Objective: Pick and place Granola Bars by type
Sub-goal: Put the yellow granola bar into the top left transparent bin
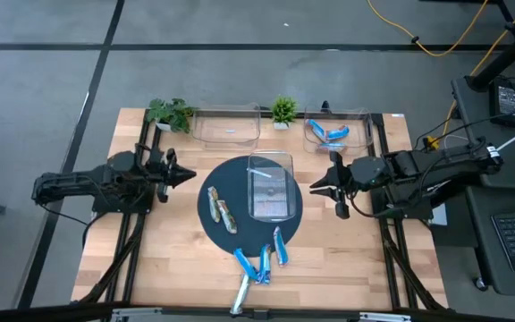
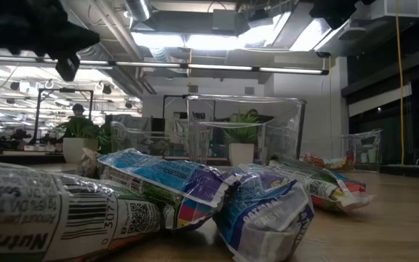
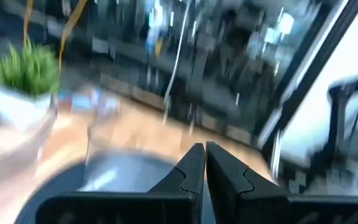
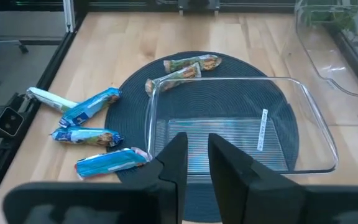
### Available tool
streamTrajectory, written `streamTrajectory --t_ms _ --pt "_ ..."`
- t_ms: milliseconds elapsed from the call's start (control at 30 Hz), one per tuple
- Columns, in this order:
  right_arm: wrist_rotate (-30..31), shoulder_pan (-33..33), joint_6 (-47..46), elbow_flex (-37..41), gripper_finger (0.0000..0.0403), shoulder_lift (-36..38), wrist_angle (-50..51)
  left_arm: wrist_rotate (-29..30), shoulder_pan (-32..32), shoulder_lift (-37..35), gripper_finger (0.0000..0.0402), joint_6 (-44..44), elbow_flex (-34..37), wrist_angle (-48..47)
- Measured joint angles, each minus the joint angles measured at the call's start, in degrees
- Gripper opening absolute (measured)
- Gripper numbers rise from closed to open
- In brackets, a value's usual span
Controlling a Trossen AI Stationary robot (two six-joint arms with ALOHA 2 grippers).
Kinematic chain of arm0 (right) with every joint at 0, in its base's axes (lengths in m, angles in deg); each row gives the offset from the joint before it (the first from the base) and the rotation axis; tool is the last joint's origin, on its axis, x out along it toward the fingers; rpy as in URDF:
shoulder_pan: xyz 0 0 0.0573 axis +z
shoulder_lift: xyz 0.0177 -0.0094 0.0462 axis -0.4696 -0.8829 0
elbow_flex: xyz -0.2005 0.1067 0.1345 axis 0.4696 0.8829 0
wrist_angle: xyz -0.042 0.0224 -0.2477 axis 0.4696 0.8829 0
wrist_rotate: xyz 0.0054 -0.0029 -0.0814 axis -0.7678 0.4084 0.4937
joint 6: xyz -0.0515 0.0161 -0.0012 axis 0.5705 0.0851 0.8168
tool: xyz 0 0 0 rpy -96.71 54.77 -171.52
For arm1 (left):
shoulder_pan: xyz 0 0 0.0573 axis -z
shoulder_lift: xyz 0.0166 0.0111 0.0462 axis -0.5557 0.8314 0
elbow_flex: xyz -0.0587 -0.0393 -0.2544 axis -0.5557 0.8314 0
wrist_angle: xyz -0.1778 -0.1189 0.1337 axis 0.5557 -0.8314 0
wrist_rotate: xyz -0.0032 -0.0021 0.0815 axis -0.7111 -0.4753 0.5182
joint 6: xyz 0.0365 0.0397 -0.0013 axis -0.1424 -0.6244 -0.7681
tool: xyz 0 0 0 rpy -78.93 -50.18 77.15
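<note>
Two brown-green bars (image 1: pixel 220 211) lie on the left part of a round dark mat (image 1: pixel 240 179). Blue bars (image 1: pixel 280 247) (image 1: pixel 259 266) and a silvery one (image 1: pixel 240 295) lie at and beyond the mat's near edge; the right wrist view shows the blue bars (image 4: pixel 92 106) and the brown ones (image 4: pixel 190 65). More blue bars (image 1: pixel 336 135) sit in the far right bin. My left gripper (image 1: pixel 189 174) (image 3: pixel 204 163) hovers shut left of the mat. My right gripper (image 1: pixel 318 188) (image 4: pixel 196 155) hovers at the mat's right edge, open by a narrow gap, holding nothing.
A clear bin (image 1: pixel 289 159) stands on the mat's right half. Two more clear bins (image 1: pixel 226 136) (image 1: pixel 365 114) stand along the far edge, with small potted plants (image 1: pixel 170 114) (image 1: pixel 283 110) beside them. Bare wood shows at the near left and near right.
</note>
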Motion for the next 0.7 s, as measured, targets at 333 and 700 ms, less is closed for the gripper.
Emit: streamTrajectory --t_ms 333,700 --pt "3.3 0.0 5.8 0.0 0.0068 0.0 -1.4 -2.0 0.0 20.9 0.0011 -12.9 -26.3 -28.8" --pt "4.9 -2.3 13.3 0.0 0.0068 0.0 -5.3 5.9 -0.1 34.6 0.0055 -3.4 -28.7 -32.5"
